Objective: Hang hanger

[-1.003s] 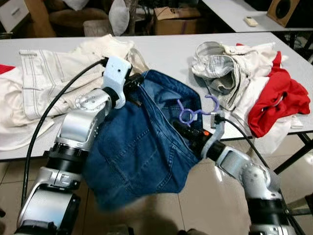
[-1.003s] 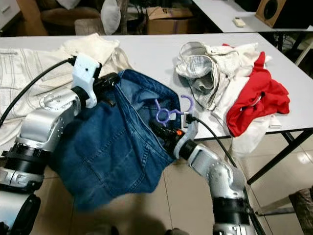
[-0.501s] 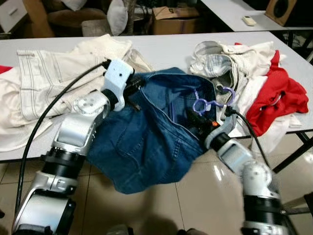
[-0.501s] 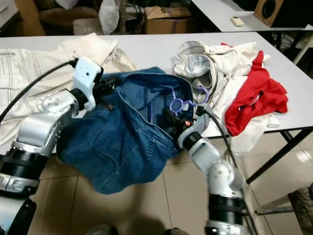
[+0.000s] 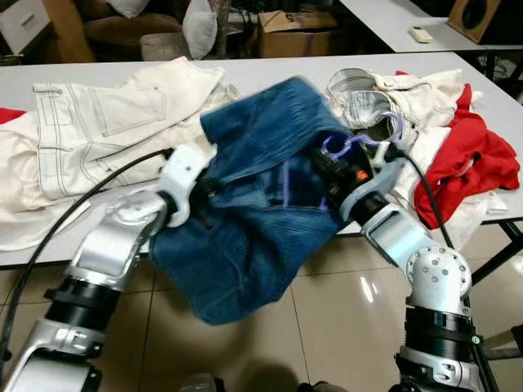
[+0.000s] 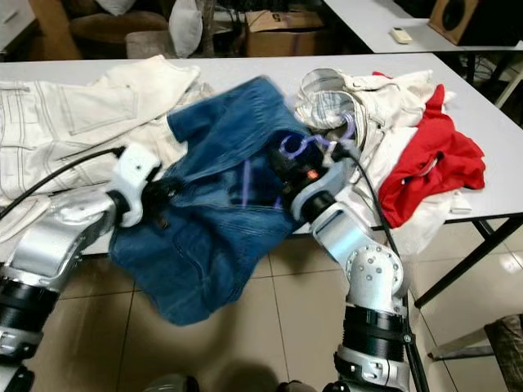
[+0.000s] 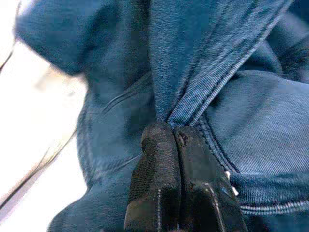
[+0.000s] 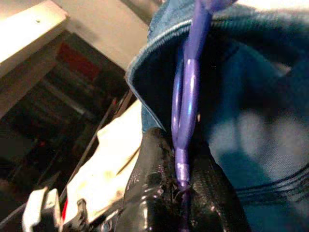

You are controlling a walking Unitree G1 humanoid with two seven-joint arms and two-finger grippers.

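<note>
Blue jeans (image 5: 245, 204) are draped over the table's front edge, partly hanging toward the floor. A purple plastic hanger (image 5: 353, 144) sits inside the jeans' waist, its hook poking out at the top. My right gripper (image 8: 179, 191) is shut on the hanger (image 8: 186, 104), and it shows in the head view as the right gripper (image 5: 333, 166) at the jeans' right side. My left gripper (image 7: 174, 137) is shut on a denim seam of the jeans (image 7: 251, 121), at their left side near the table edge, where the left gripper (image 5: 198, 189) is half hidden by cloth.
White trousers (image 5: 90, 131) lie on the grey table (image 5: 270, 73) to the left. A heap of white and striped clothes (image 5: 384, 94) and a red garment (image 5: 470, 167) lie to the right. Tiled floor is below. Boxes and another table stand behind.
Both arms have shifted and turned the jeans. The right gripper with the hanger rose toward the clothes heap; the left arm dropped lower and nearer the table edge.
</note>
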